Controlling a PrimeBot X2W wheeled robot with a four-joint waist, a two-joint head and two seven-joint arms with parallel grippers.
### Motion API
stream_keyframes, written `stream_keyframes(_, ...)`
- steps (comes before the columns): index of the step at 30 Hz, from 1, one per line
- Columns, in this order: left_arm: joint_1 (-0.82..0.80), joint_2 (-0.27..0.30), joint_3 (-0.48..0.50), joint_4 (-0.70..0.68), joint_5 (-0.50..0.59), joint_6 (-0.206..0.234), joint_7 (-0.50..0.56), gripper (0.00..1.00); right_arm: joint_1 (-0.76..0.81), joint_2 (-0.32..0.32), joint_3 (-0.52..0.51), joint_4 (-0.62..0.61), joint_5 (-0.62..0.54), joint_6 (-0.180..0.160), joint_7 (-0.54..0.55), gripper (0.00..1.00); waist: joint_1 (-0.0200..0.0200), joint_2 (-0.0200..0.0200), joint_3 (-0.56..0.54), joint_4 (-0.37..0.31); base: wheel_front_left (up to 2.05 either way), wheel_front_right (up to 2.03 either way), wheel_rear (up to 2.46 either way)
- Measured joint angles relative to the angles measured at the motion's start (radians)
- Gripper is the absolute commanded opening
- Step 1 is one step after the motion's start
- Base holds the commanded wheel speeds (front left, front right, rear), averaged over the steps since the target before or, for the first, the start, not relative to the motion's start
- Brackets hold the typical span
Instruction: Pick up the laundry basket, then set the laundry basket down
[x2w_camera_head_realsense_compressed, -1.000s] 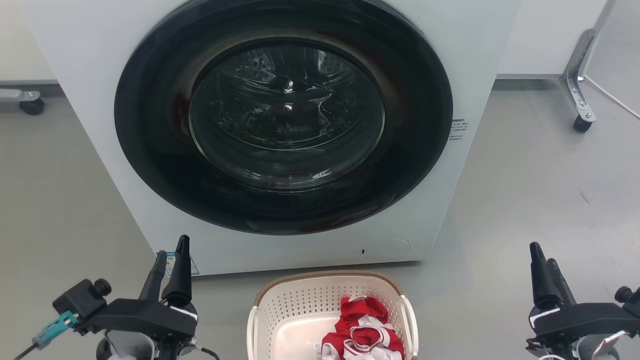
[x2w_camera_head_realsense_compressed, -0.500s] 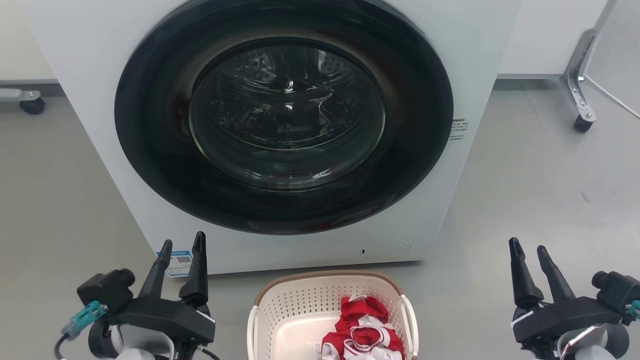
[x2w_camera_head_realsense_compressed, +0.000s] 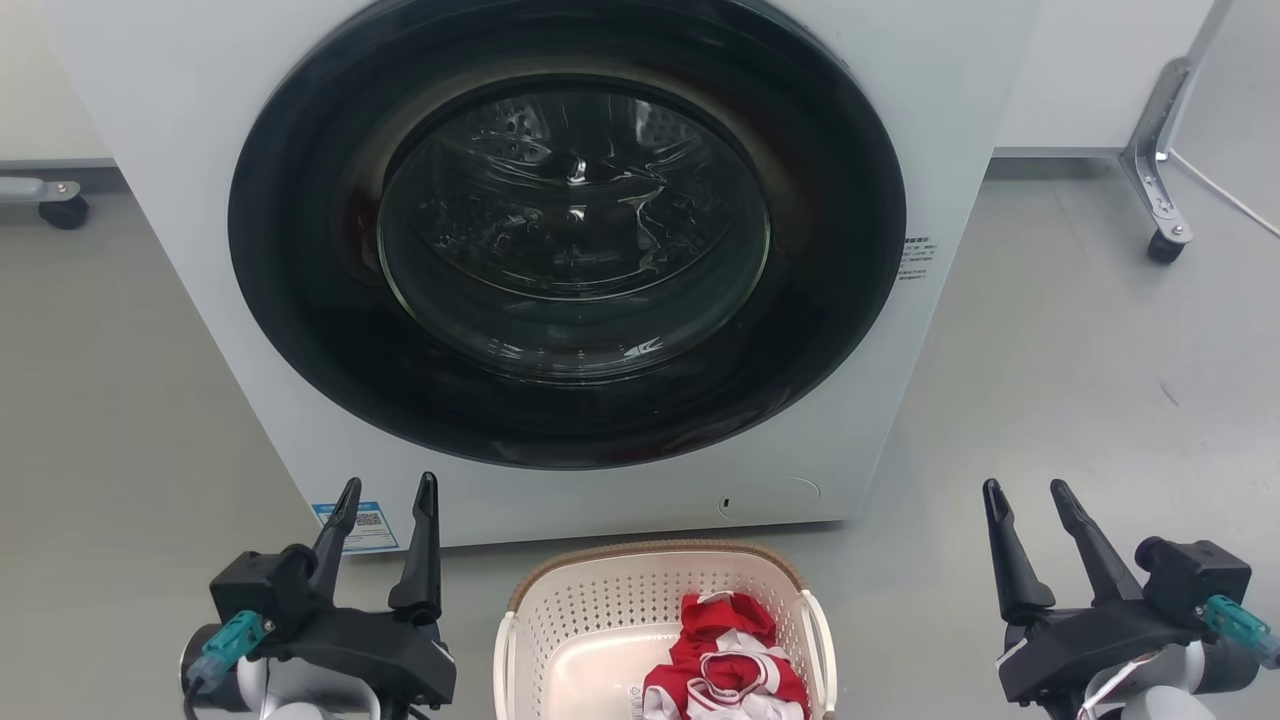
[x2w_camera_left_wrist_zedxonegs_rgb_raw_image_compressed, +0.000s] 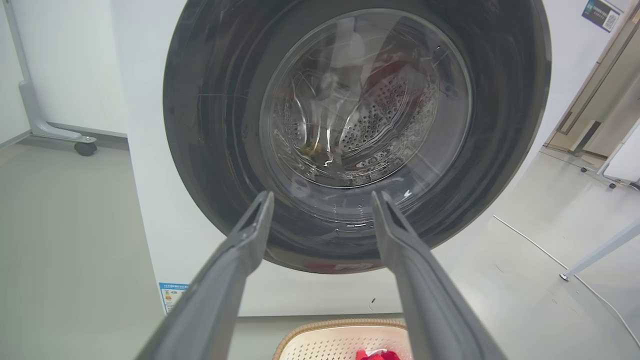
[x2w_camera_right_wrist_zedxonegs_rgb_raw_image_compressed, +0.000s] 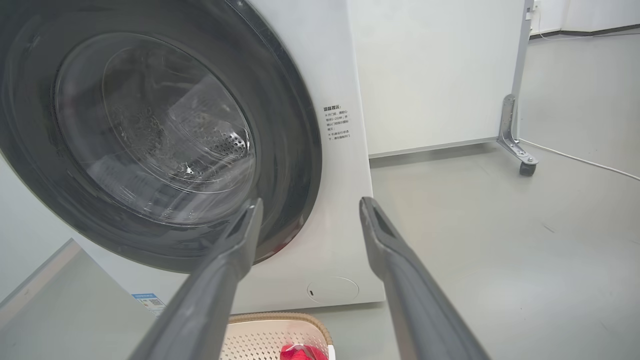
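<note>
Cream-white perforated plastic laundry basket (x2w_camera_head_realsense_compressed: 655, 551) sits between the left gripper (x2w_camera_head_realsense_compressed: 389, 485) and right gripper (x2w_camera_head_realsense_compressed: 1024, 487), both spread, empty. Lifting 1 side first could tip it.

Wearing matt black over pale grey, low before the washer (x2w_camera_head_realsense_compressed: 950, 120).
Tapering into two long, dark, pointed fingers (x2w_camera_head_realsense_compressed: 424, 540) on the left gripper (x2w_camera_head_realsense_compressed: 389, 481) under the washer's left corner and on the right gripper (x2w_camera_head_realsense_compressed: 1023, 485) out past its right corner; carrying boxy black wrist blocks (x2w_camera_head_realsense_compressed: 252, 585) with round knobs; bearing a teal plug (x2w_camera_head_realsense_compressed: 225, 640) apiece; ending in rounded pale forearms (x2w_camera_head_realsense_compressed: 290, 698).
</note>
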Motion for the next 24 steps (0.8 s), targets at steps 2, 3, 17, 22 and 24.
stream_keyframes(2, -0.004, 0.000, -0.004, 0.005, 0.017, 0.005, -0.008, 1.00, 0.000, -0.001, 0.007, 0.006, -0.021, -0.002, -0.006, 1.00, 0.0000, 0.0000, -0.001, 0.000, 0.00, 0.00, 0.00)
stream_keyframes(3, -0.006, 0.000, -0.007, 0.007, 0.026, 0.008, -0.009, 1.00, 0.000, -0.003, 0.010, 0.009, -0.037, -0.002, -0.010, 1.00, 0.0000, 0.0000, -0.001, 0.000, 0.00, 0.00, 0.00)
stream_keyframes(17, -0.009, -0.004, -0.046, 0.070, 0.147, 0.039, -0.053, 1.00, -0.002, -0.013, 0.034, 0.053, -0.178, -0.011, -0.053, 1.00, 0.0000, 0.0000, -0.005, 0.001, 0.00, 0.00, 0.00)
stream_keyframes(22, -0.009, -0.013, -0.037, 0.087, 0.139, 0.039, -0.053, 1.00, -0.002, -0.012, 0.020, 0.065, -0.172, -0.011, -0.053, 1.00, 0.0000, 0.0000, -0.005, 0.001, 0.00, 0.00, 0.00)
stream_keyframes(24, -0.010, -0.014, -0.034, 0.092, 0.139, 0.039, -0.053, 1.00, -0.002, -0.011, 0.016, 0.065, -0.170, -0.011, -0.053, 1.00, 0.0000, 0.0000, -0.005, 0.000, 0.00, 0.00, 0.00)
